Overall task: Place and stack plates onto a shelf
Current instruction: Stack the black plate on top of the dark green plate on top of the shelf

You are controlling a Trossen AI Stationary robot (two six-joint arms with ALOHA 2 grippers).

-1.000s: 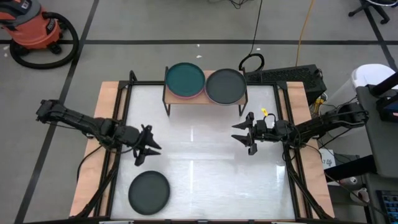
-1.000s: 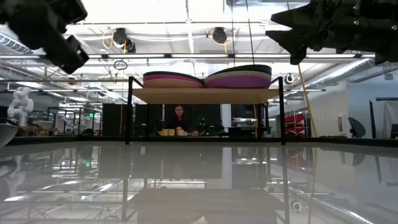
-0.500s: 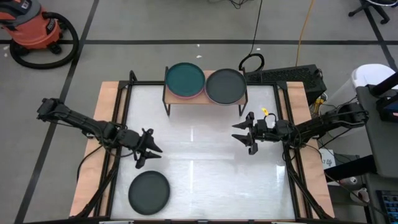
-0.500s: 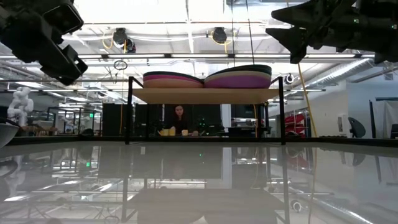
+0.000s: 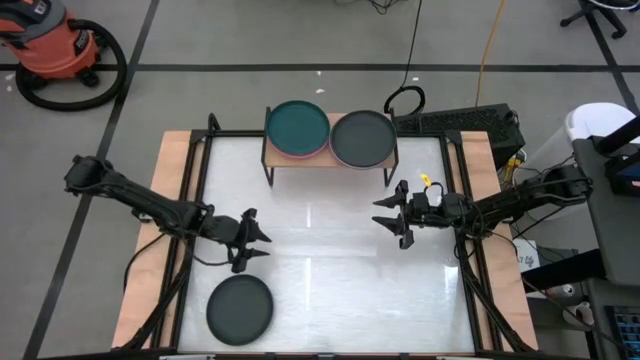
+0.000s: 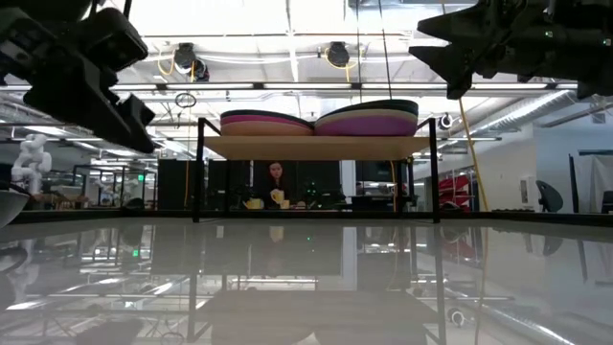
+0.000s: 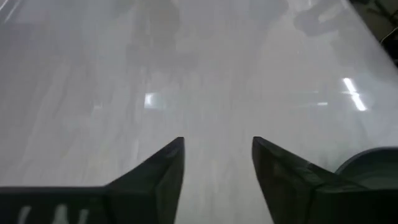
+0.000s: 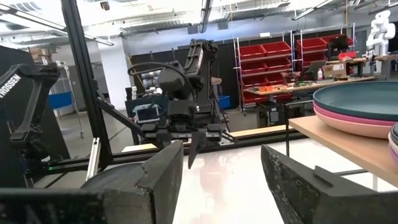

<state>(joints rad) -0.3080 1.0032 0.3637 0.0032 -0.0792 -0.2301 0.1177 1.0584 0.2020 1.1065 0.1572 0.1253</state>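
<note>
Below, a round matte dark plate [image 5: 240,308] lies flat on glossy tabletop [image 5: 330,280].

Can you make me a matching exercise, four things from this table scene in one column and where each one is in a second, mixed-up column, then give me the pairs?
Column one:
1. dark teal plate
2. dark grey plate
3. lone dark plate
4. left gripper

Column two:
A. flat on the tabletop at its near left part
B. top of the right stack on the shelf
C. open above the bare tabletop, just beyond the lone plate
D. top of the left stack on the shelf

Pairs: 1-D, 2-B, 3-A, 4-C
</note>
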